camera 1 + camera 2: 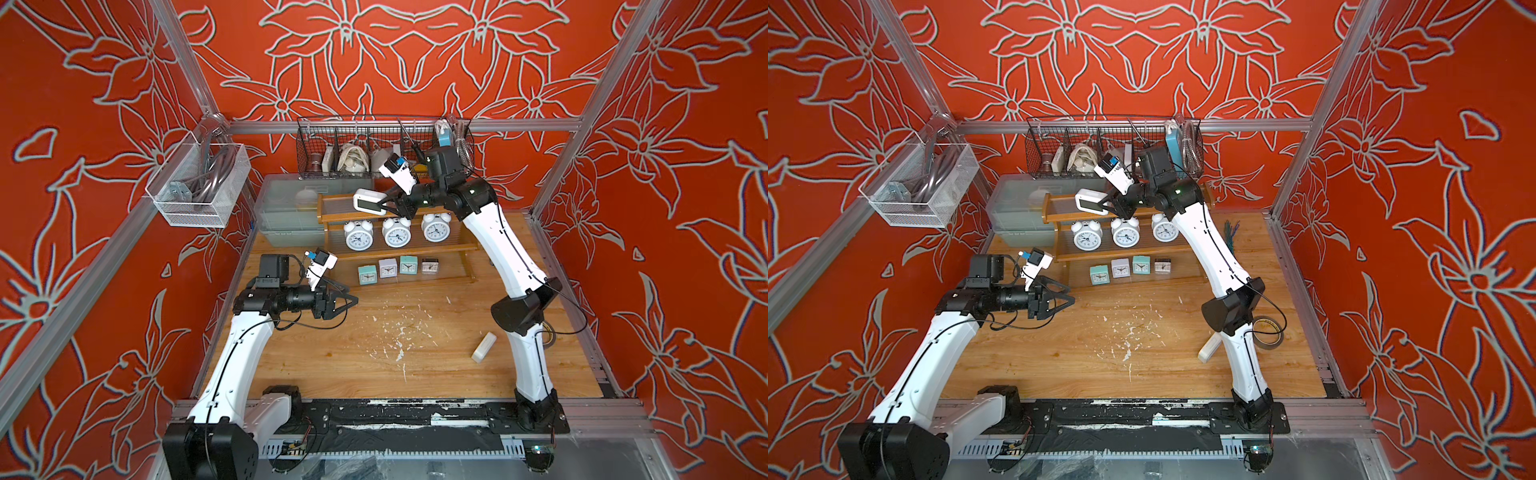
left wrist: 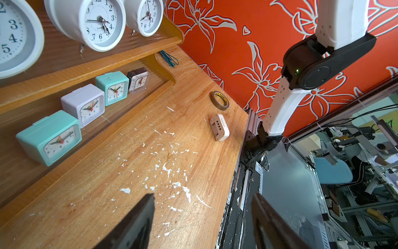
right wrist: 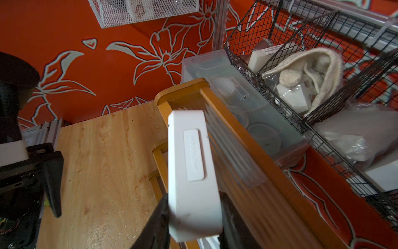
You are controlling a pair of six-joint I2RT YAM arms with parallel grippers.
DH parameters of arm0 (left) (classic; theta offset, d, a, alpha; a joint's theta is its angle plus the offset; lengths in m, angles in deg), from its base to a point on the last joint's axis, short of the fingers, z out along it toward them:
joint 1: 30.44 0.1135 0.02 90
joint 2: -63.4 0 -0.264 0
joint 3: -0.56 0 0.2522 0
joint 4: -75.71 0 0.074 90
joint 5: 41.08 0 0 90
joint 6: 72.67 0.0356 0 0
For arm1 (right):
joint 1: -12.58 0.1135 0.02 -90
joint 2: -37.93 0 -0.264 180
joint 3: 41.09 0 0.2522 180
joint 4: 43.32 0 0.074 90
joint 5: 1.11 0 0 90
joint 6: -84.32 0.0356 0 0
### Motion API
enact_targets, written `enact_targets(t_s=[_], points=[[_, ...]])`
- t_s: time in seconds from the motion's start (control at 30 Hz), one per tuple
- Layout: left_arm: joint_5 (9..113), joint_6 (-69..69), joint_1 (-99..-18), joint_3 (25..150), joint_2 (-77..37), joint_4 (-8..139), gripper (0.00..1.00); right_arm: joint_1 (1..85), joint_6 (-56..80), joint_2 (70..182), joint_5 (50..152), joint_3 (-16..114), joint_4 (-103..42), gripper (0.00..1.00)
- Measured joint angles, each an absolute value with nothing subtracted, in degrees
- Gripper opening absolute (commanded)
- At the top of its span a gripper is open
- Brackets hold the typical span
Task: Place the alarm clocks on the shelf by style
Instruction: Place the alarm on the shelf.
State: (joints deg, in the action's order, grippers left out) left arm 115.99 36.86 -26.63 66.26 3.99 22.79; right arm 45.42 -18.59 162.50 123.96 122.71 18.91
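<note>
While left jaws gape empty, digital clock [image 1: 368,200] clamped between right jaws at shelf [image 1: 436,249].

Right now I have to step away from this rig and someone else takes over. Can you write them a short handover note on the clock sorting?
Left tool: open, empty, over the table in front of the shelf.
Right tool: shut on a white digital clock at the shelf's top tier, not yet released.
Done: three twin-bell clocks on the middle tier, four square clocks on the bottom tier.
To do: release this clock on the top tier, then fetch the second digital clock lying on the table.
</note>
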Motion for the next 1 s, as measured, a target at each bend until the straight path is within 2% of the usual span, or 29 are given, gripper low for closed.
enact_targets(t_s=[0.77,1.0], points=[[116.1,37.1,-26.6,66.3,4.0,21.8,0.72,43.1,-16.7,167.9,120.4,122.7,11.7,0.33],[116.1,37.7,-26.6,66.3,4.0,21.5,0.72,42.7,-16.5,168.6,120.6,122.7,10.3,0.41]])
